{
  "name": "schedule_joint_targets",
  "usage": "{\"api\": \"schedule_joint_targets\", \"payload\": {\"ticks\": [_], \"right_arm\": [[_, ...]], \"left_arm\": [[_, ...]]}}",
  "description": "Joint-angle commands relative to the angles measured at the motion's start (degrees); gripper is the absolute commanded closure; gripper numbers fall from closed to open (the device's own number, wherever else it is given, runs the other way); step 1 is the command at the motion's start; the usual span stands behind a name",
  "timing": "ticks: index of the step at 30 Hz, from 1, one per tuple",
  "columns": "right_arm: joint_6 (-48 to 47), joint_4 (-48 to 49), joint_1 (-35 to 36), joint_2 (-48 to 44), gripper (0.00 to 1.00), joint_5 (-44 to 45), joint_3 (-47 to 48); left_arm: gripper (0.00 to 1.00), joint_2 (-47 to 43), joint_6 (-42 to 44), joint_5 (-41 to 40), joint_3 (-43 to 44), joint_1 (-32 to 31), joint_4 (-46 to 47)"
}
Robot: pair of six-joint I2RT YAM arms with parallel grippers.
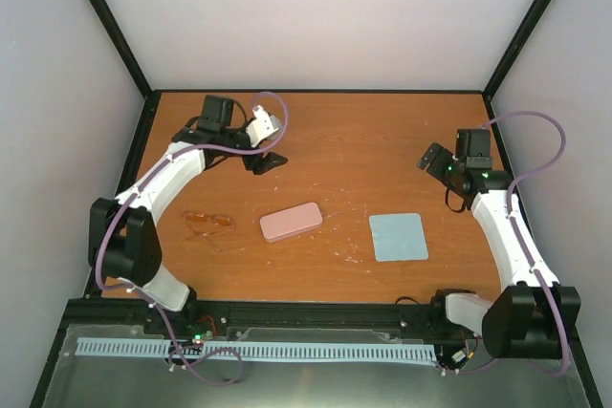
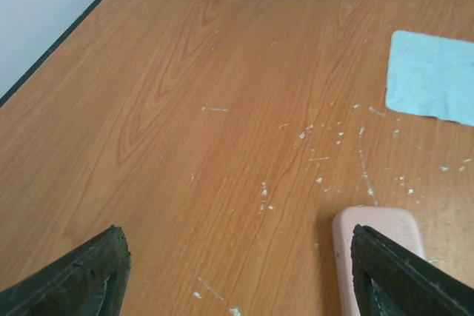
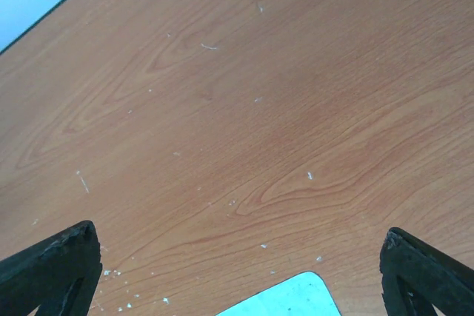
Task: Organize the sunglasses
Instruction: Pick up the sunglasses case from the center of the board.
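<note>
Table (image 1: 363, 140): sunglasses (image 1: 208, 224) near pink case (image 1: 291, 221), cloth (image 1: 398, 236) beyond (left gripper (image 2: 237, 236), right gripper (image 3: 238, 231) spread).

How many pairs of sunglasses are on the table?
1. The small sunglasses with orange-amber lenses lie on the left of the brown wooden table, just left of the pink rounded-rectangular case. Another might hide beneath the white robot arms.

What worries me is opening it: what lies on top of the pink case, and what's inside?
Nothing lies on the pink case; its top is bare. The sunglasses lie apart from it on the table. It is shut, so its inside is hidden.
</note>
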Motion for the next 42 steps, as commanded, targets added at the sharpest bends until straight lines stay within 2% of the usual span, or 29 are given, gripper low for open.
{"api": "schedule_joint_targets", "payload": {"ticks": [1, 9, 13, 18, 25, 29, 35, 42], "right_arm": [[1.3, -1.7, -0.3, -2.5, 0.00, -1.9, -1.5], [4.0, -4.9, -0.3, -0.2, 0.00, -8.8, 0.0], [4.7, -5.4, -0.3, 1.1, 0.05, -13.2, 0.5], [5.6, -3.0, -0.3, 1.4, 0.02, -19.6, -0.2], [4.0, -4.5, -0.2, 2.7, 0.04, -19.0, 0.7], [2.5, -6.0, -0.1, 3.7, 0.03, -18.3, 0.1], [1.3, -7.2, 0.0, 3.5, 0.02, -18.7, -0.8], [3.9, -5.5, 0.0, 2.6, 0.00, -20.0, -2.6]], "left_arm": [[0.19, 2.4, 3.9, -7.1, 5.5, -1.8, -6.8], [0.16, -0.8, 7.8, -16.6, 2.2, -9.5, -6.6], [0.19, -0.9, 7.3, -22.4, -0.2, -11.9, -5.1], [0.20, -0.2, 8.8, -27.8, -3.1, -15.3, -5.1], [0.22, 1.1, 5.0, -35.2, -6.8, -22.3, -9.2], [0.22, -0.7, 1.2, -35.8, -9.8, -24.0, -9.7], [0.22, -0.9, 0.9, -40.8, -13.6, -24.2, -8.5], [0.19, 0.1, -0.3, -34.1, -11.1, -24.3, -12.7]]}}
